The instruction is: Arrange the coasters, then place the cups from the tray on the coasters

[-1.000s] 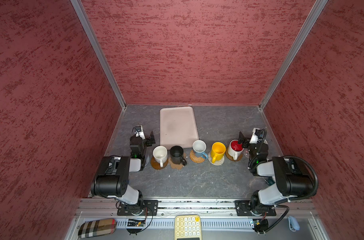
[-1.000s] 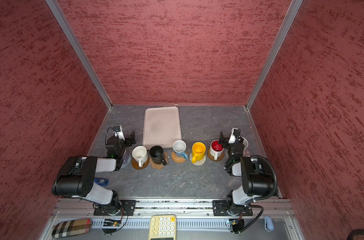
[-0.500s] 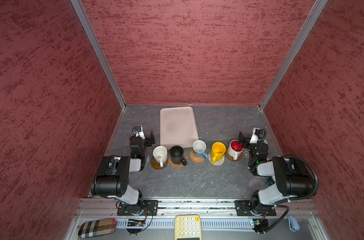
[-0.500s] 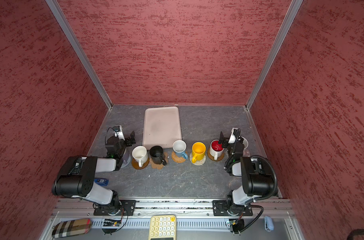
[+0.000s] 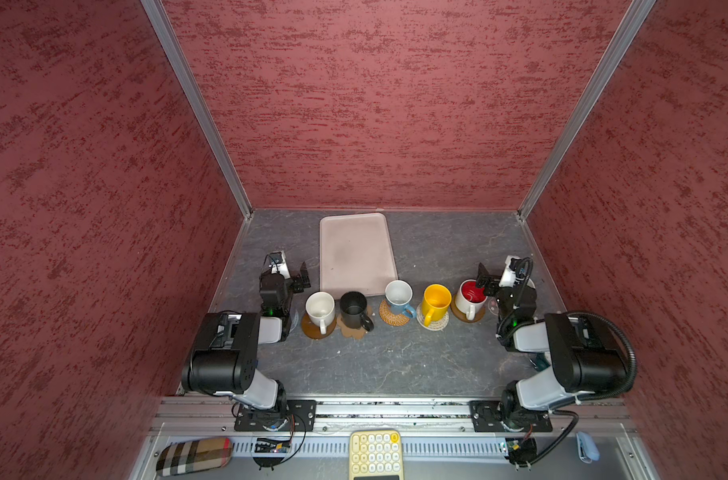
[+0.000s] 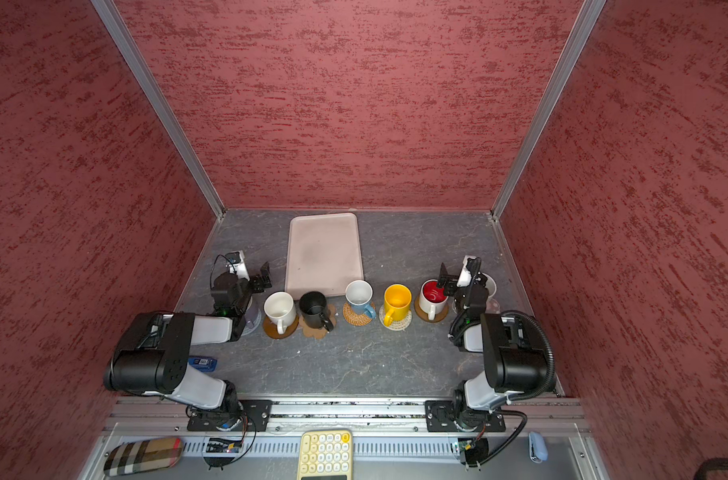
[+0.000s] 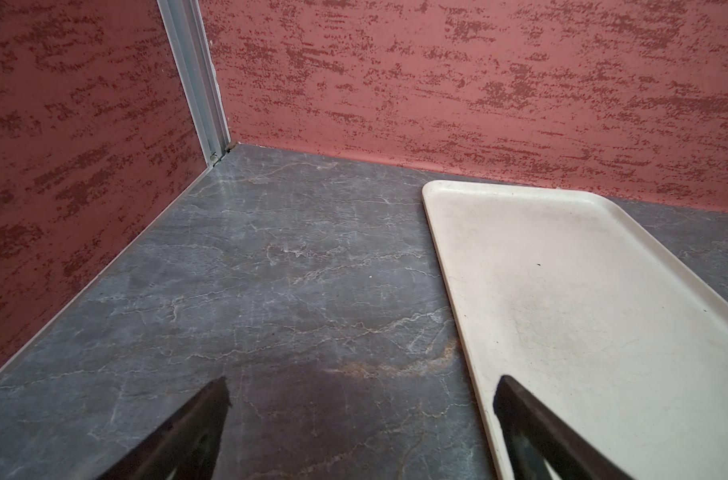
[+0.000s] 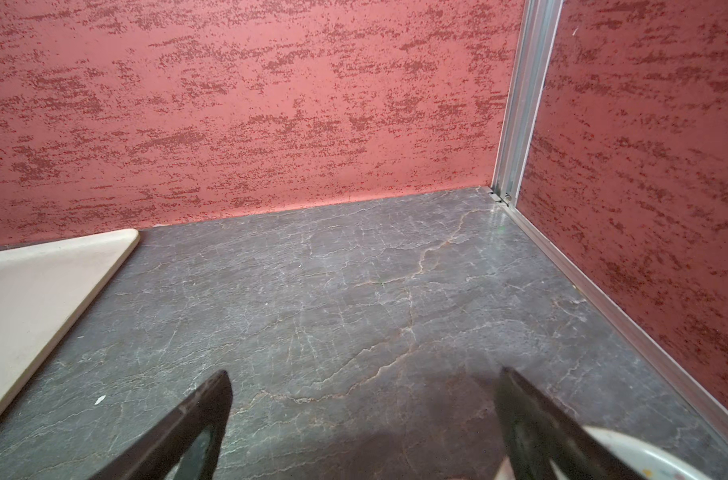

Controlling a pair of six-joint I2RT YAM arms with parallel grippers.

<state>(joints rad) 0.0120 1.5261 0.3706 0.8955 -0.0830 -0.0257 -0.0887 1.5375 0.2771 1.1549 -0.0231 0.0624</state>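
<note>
In both top views the cups (image 5: 435, 301) stand on coasters (image 5: 395, 319) along the bare tray's (image 5: 356, 249) near edge; left hand (image 5: 302, 277) and right hand (image 5: 483, 279) gape empty, where a careless swing could topple the outermost.

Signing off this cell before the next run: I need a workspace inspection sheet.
Surface: grey marbled table, one white speck.
Job's things: tray bare; white cup, black cup, blue cup, yellow cup, red-lined cup each on coasters; left pale cup, right pale cup half hidden.
Clutter: small blue item beside left arm.
Grippers: left gripper, right gripper open, empty.
Cables: black hose on right arm.
Surroundings: red walls; keypad, checked case beyond front rail.
</note>
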